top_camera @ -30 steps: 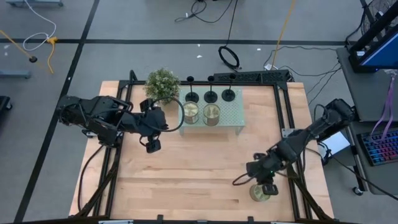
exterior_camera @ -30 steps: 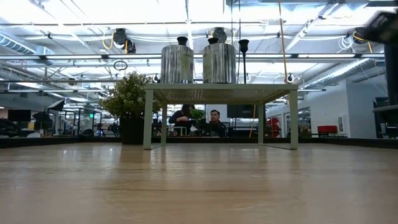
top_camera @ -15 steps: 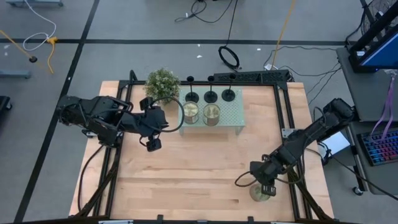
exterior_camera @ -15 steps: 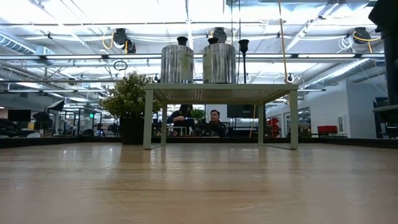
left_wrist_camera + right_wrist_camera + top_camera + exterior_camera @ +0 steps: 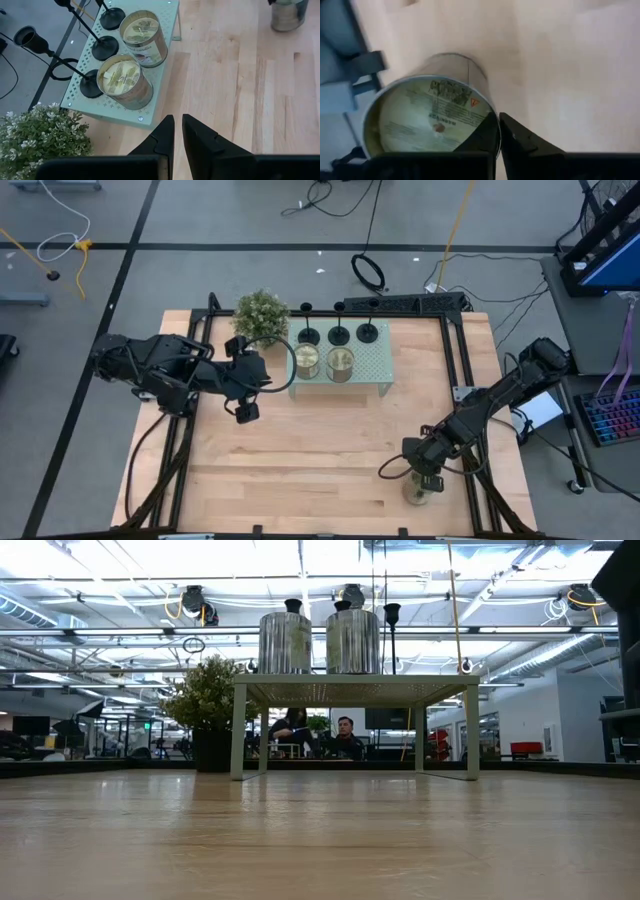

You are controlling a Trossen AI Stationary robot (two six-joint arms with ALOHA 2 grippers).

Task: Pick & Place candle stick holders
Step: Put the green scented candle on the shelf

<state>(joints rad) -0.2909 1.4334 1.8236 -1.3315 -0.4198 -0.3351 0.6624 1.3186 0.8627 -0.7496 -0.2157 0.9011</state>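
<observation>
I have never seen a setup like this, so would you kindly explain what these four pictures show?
They show one moment from four cameras. The overhead picture shows a wooden table with two dark robot arms. The level picture looks across the tabletop into the room. The other two come from cameras on each arm's wrist.

A pale green stand holds three black candle stick holders and two gold-green jars; a potted plant sits beside it. A third jar stands near the table's front right edge.

The left end effector waits near the stand, fingers slightly open, holding nothing. The right end effector is at the third jar's rim, fingers shut on it.
</observation>
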